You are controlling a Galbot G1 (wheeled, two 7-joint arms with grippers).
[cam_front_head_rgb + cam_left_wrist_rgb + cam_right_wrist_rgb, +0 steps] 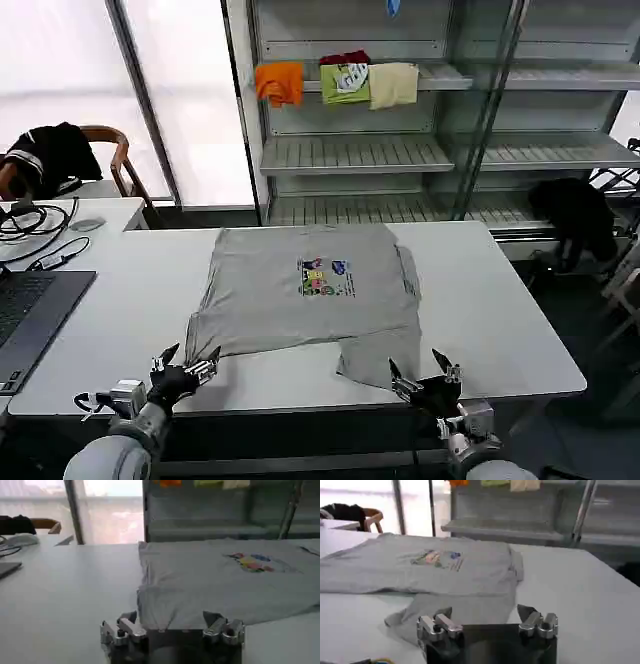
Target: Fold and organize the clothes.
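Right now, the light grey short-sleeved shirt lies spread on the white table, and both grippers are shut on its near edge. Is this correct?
Not quite. The light grey short-sleeved shirt does lie spread on the white table, but the left gripper and right gripper are open at its near edge, holding nothing, as the head view shows.

White table [520, 330]; grey metal shelving [350, 152] behind; bright windows [60, 70] left; wooden chair [112, 150] beside them.

You've got a white table [500, 310] w/ a grey shirt [300, 300] spread flat mid-table, print up, one corner reaching the near edge right of centre. Far left: laptop [30, 315] and cables [40, 235].
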